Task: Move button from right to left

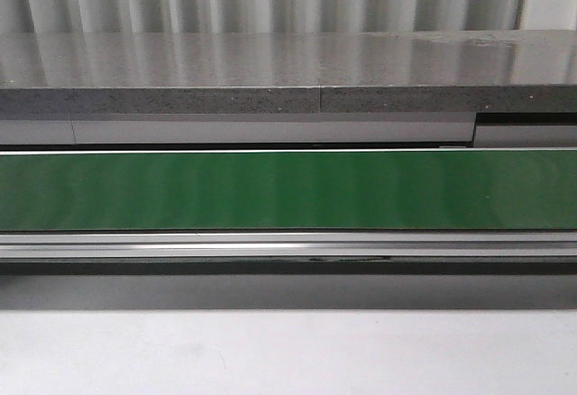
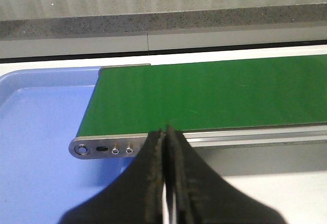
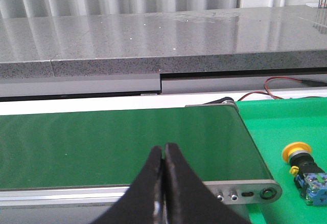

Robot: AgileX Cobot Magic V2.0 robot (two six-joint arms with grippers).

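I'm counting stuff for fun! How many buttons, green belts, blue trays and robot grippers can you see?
Button: 1
Green belt: 1
Blue tray: 1
Grippers: 2, left gripper and right gripper, jaws shut
Total: 5

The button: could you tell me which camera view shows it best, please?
The right wrist view: the button lies on a green mat past the belt end, yellow head and blue-grey block visible. The front and left wrist views do not show it.
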